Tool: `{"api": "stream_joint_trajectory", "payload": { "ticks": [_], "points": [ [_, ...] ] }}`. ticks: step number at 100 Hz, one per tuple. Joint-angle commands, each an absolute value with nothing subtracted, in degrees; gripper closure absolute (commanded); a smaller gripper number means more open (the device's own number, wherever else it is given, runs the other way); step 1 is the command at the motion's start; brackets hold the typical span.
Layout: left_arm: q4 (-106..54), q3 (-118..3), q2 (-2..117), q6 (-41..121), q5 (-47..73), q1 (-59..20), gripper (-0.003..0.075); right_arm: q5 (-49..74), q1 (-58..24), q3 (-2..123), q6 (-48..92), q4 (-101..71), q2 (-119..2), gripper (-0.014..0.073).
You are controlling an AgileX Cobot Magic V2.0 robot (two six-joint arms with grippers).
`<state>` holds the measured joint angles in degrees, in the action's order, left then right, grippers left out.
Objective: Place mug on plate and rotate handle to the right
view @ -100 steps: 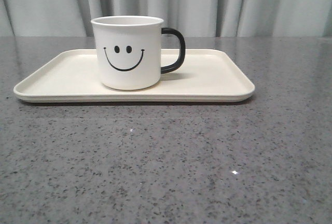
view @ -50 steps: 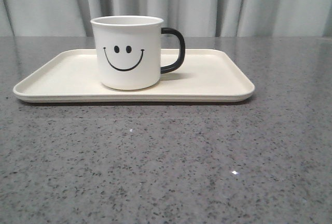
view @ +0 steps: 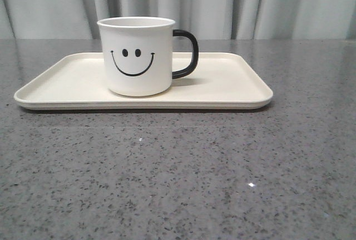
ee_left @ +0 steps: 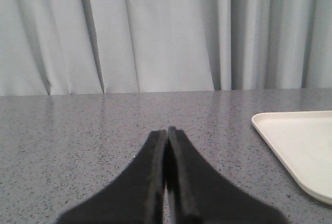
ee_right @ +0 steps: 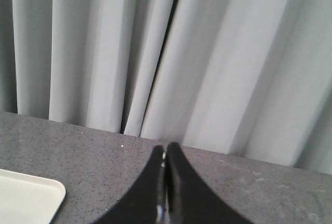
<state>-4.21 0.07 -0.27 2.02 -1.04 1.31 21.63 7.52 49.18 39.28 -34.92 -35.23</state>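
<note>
- Your mug (view: 137, 56) stands upright on the plate (view: 233, 87), a little left of the plate's middle in the front view, its smiley face towards the camera.
- The handle (view: 187, 54) already sticks out to the right, so by my reading both halves of the task look done, and the only move I would expect is to keep clear.
- Your left gripper (ee_left: 167, 131) is clenched, fingers pressed together with nothing between them. From it, the plate's near corner (ee_left: 301, 146) lies ahead and off to the side, apart from the fingertips; the mug itself does not show in that view.
- Your right gripper (ee_right: 166, 149) is likewise clenched and empty. A rounded corner of the plate (ee_right: 31, 198) sits low and to its side, apart from the tips; again, no mug in view.
- Neither gripper appears in the front view, so both are well back from the mug. I cannot tell which arm is nearer to it.
- The plate's long axis runs left to right across the grey speckled table (view: 178, 179), crosswise to the way both grippers point.
- Nothing stands between either gripper and the plate; only the pale curtain (ee_right: 207, 53) hangs behind the table.
</note>
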Motion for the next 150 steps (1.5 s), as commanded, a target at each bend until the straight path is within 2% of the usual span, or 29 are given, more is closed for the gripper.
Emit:
{"api": "stream_joint_trajectory", "payload": {
  "ticks": [1,97,125,150],
  "points": [
    [-4.6,0.5,-2.0,1.5,-5.9,1.4,0.074,17.4,7.8,50.6,39.7,-35.4,-35.2,0.0655],
    [-4.6,0.5,-2.0,1.5,-5.9,1.4,0.074,17.4,7.4,50.5,39.7,-35.4,-34.9,0.0655],
    [-4.6,0.5,-2.0,1.5,-5.9,1.4,0.074,17.1,4.1,48.1,39.7,-35.3,-27.7,0.0655],
    [-4.6,0.5,-2.0,1.5,-5.9,1.4,0.074,15.9,0.6,37.9,39.7,-35.4,-18.8,0.0655]
  ]
}}
